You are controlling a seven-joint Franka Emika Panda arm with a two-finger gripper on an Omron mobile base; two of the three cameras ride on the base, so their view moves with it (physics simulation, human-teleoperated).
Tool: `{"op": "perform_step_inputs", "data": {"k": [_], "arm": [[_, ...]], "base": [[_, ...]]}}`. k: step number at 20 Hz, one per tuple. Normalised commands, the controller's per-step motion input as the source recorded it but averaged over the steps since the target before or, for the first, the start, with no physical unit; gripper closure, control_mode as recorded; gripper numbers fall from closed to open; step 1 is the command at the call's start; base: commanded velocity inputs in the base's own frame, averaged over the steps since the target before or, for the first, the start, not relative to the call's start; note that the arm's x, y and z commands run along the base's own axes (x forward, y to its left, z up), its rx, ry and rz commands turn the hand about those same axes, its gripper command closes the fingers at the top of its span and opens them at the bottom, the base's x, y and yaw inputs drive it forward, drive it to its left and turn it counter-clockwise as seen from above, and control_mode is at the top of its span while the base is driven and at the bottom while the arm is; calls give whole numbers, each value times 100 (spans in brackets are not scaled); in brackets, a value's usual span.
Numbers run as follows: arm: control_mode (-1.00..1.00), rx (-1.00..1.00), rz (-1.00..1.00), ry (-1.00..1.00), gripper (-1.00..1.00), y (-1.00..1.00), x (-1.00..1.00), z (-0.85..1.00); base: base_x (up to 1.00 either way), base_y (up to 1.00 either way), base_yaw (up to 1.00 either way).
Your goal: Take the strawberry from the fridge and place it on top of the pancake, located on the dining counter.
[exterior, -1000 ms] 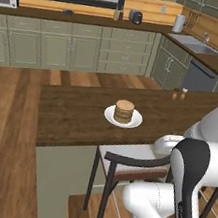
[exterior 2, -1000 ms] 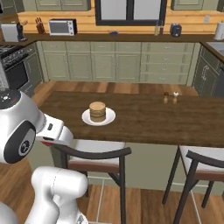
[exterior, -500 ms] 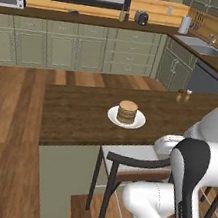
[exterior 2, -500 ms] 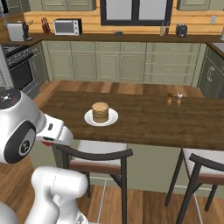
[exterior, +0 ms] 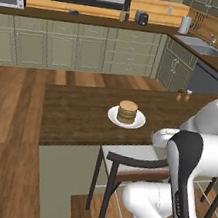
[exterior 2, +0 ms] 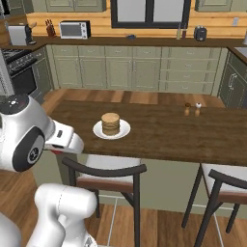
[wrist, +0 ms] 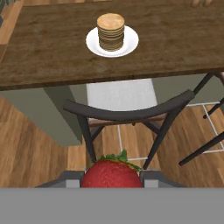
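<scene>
The strawberry [wrist: 111,173] is held clenched in the claw [wrist: 112,178] at the bottom centre of the hand view, short of the desk [wrist: 52,52]. The carry step is under way; next, the fruit must be brought above the pancake stack [wrist: 110,31] at upper centre.

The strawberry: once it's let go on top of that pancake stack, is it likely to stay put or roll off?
The strawberry looks rounded and sits between the pincer fingers, so it may well roll. The pancake stack has a small flat top, leaving little margin. The white plate rim around it would probably catch it.
</scene>
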Motion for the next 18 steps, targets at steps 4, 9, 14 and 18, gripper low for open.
{"op": "perform_step_inputs", "data": {"k": [4,9,14,18], "arm": [[-100,-5,0,0,100,15,98,24],[-100,-1,0,1,100,0,100,8],[-100,0,0,0,100,0,100,0],[-100,1,0,0,100,0,100,-1]], "base": [[0,0,0],[0,0,0],[0,0,0],[0,0,0]]}}
